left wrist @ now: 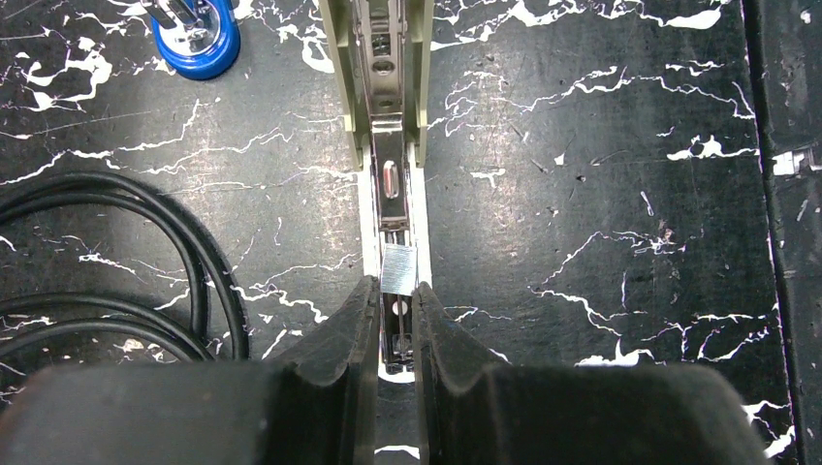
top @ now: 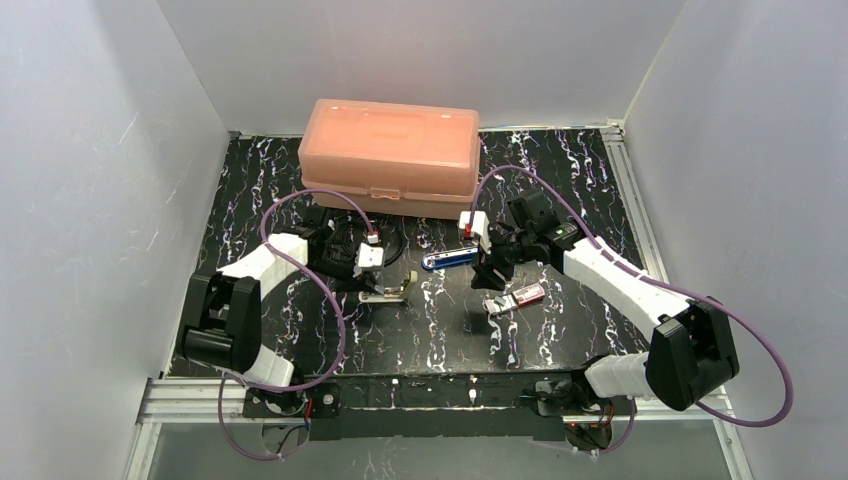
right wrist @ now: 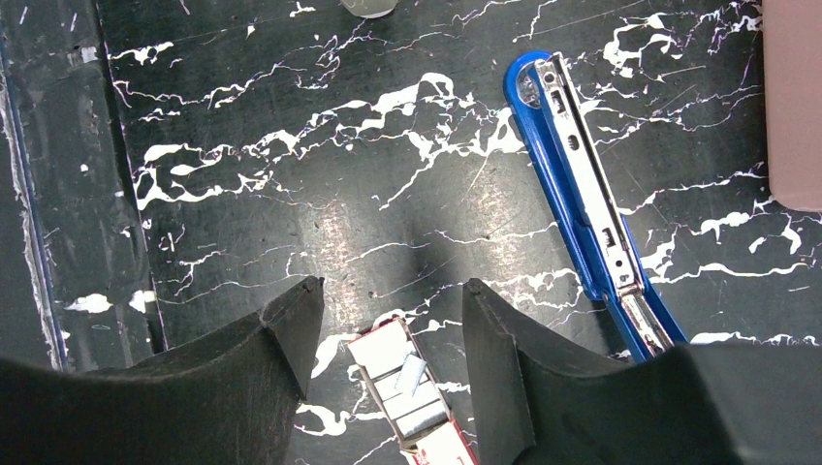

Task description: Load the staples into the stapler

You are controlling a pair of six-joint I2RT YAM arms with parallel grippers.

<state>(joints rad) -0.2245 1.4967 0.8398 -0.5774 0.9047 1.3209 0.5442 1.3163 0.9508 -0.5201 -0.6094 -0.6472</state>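
On the black table (top: pixel 250 190) the small staples box (right wrist: pixel 405 399) is seen lying open just under the spread, empty jaws of the right gripper (right wrist: pixel 393 291), the left gripper (left wrist: pixel 395 288) is pinched on a small strip of staples over the rail of the pale stapler (left wrist: pixel 384 97), and the box is judged light and easily crushed, best held softly by its long sides.

Robot lab test cell, by the look of it. Two-arm rig: left arm (top: pixel 262 262) and right arm (top: pixel 615 272) sit on an aluminium extrusion rail (top: pixel 190 398) at the near edge, with purple cables (top: pixel 343 330) looping loose off each. Plain white panel walls (top: pixel 80 200) box in three sides of a black marble-pattern surface (top: pixel 440 340). Props are staged desk items: beige stapler (top: pixel 385 293), blue stapler (top: pixel 450 259), pink plastic case (top: pixel 390 155).
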